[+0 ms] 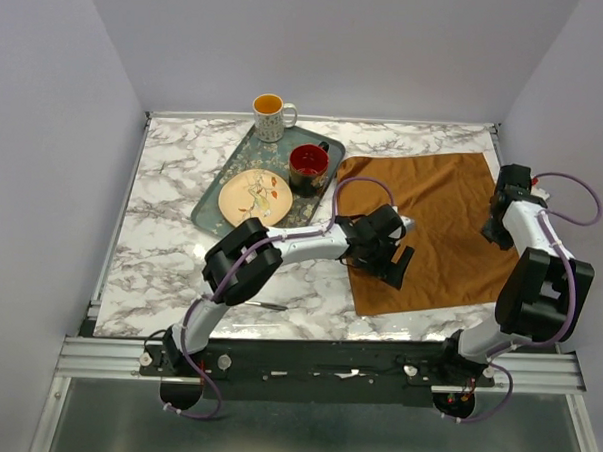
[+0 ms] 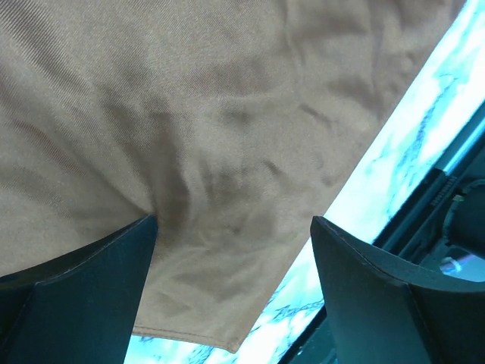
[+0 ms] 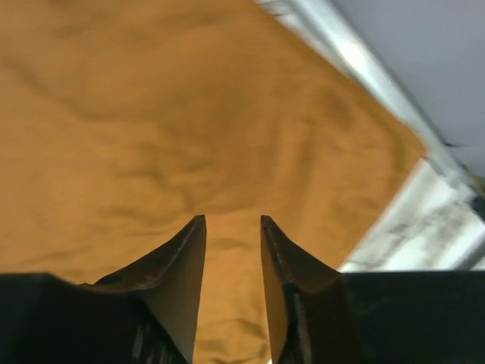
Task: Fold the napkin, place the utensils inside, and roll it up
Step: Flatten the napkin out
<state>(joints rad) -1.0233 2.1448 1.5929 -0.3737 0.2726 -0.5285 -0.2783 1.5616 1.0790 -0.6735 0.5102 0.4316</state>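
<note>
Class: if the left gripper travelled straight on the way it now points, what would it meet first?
Probably the rust-brown cloth napkin, filling the view ahead of the left gripper; depth unclear.

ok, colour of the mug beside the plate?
The mug is dark red. It shows best in the top external view.

Left arm [image 1: 291,246] low toward the middle, fingers [image 2: 76,288] wide apart; right arm [image 1: 541,246] elbow-high, fingers [image 3: 174,280] narrowly apart.
</note>
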